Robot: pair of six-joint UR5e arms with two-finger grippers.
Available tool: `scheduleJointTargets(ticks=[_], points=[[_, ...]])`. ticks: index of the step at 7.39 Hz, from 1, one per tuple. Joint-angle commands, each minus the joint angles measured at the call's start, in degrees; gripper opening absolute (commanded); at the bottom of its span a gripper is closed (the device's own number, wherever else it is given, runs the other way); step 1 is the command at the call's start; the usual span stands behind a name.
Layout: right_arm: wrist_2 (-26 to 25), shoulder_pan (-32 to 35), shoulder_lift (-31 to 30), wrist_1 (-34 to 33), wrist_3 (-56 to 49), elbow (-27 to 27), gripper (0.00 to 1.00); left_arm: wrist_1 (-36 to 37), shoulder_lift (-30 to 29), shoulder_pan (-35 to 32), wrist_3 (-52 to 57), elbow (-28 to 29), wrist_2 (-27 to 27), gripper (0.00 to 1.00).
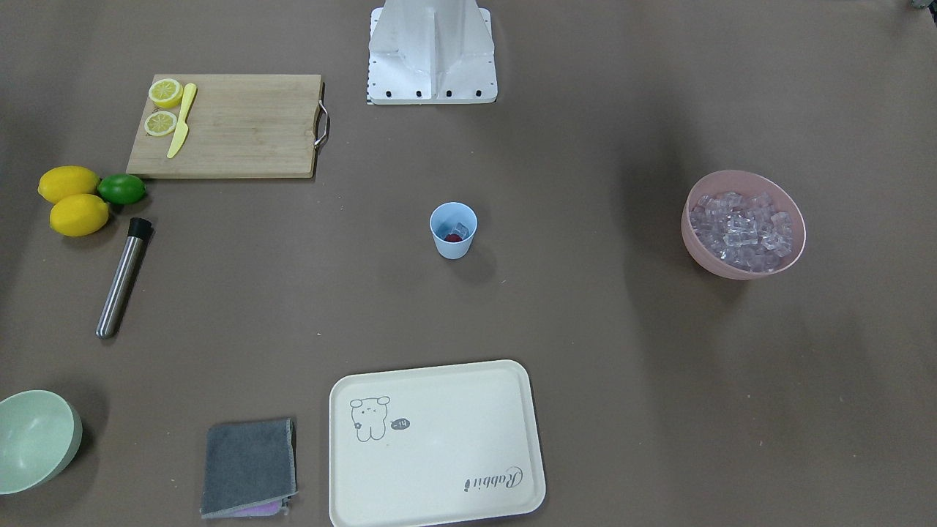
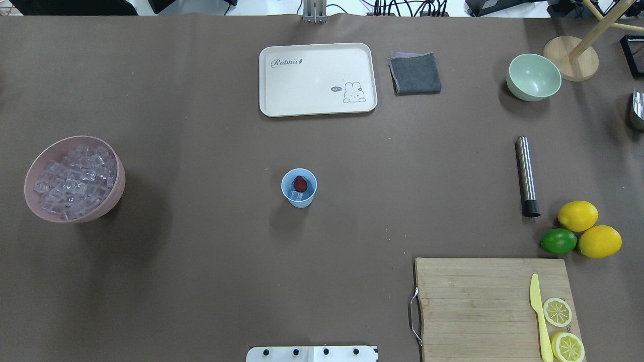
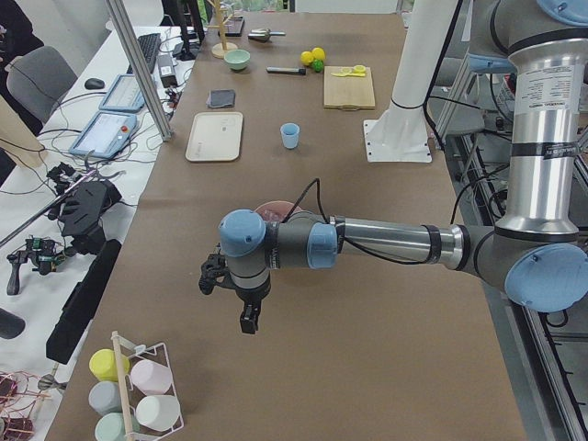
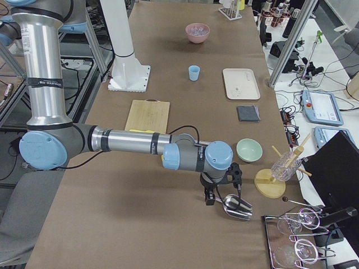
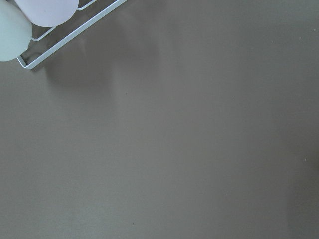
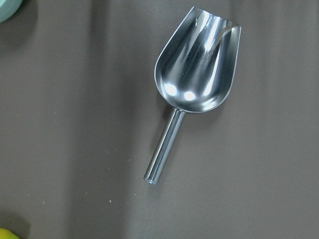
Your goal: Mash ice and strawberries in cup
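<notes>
The left pincer (image 3: 231, 301) hovers over the tabletop's (image 2: 201, 251) left end. The cup (image 2: 299, 187), holding the strawberry (image 2: 300, 183) and ice (image 2: 299, 197), stands mid-tabletop, well apart from both pincers. The right pincer (image 4: 210, 196) hangs above a scoop (image 6: 199, 64) far right; I cannot tell either pincer's grip.

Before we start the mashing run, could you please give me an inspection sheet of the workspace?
Surface: brown table cover, smooth.
Job's things: light blue cup at centre, upright, holding the strawberry and ice; pink bowl holds more ice; steel muddler lying flat.
Clutter: cutting board with lemon halves and yellow knife; two lemons, lime; tray; grey cloth; green bowl; metal scoop.
Grippers: left claw over the table by the cup rack; right claw above the scoop; open or shut cannot tell.
Cables: black cable looped at each wrist.
Surroundings: side desks with devices.
</notes>
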Motion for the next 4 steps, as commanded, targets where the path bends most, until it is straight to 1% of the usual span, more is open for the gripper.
scheduleJointTargets(ticks=[1, 2, 3, 4], points=[[-3.00, -1.21, 1.60, -3.55, -0.52, 0.11, 1.00, -0.14, 0.07, 0.01, -0.22, -0.28, 0.03, 0.98], [-4.23, -1.22, 3.51, -6.43, -1.56, 0.11, 1.00, -0.23, -0.10, 0.10, -0.04, -0.29, -0.05, 0.97], [-4.33, -0.87, 5.10, -9.94, -2.44, 1.07, 1.00, -1.36, -0.02, 0.19, 0.05, 0.06, 0.03, 0.97], [-5.03, -0.87, 5.11, -10.15, -2.63, 1.69, 1.00, -1.98, -0.02, 0.10, 0.05, -0.28, -0.05, 0.97]])
